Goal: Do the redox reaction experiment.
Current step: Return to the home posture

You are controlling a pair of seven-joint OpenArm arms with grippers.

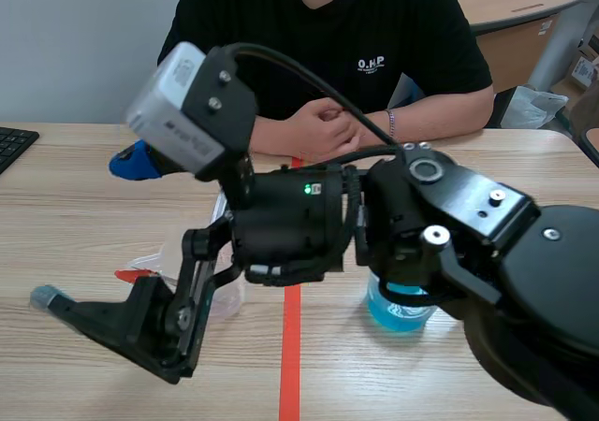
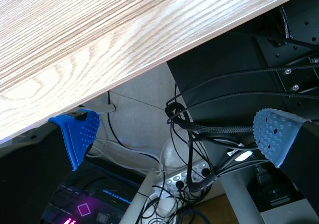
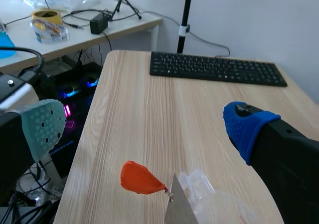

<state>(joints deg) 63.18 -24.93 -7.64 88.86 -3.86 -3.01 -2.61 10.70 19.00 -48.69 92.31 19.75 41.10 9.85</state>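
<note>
The left gripper (image 2: 174,134) hangs past the table (image 2: 99,50) edge, jaws spread, empty. The beaker of blue liquid (image 1: 398,307) stands untouched. The right gripper (image 3: 144,127) — jaws spread too — hovers over a clear plastic cup (image 3: 199,191) and an orange-red piece (image 3: 139,178) — probably early.

Hangs past the counter (image 2: 99,40) edge with blue-padded fingers (image 2: 79,133) spread wide, gripping nothing. Looks down on tangled black cables (image 2: 209,129), a white power strip (image 2: 182,180) and pale floor tiles (image 2: 134,119).
</note>
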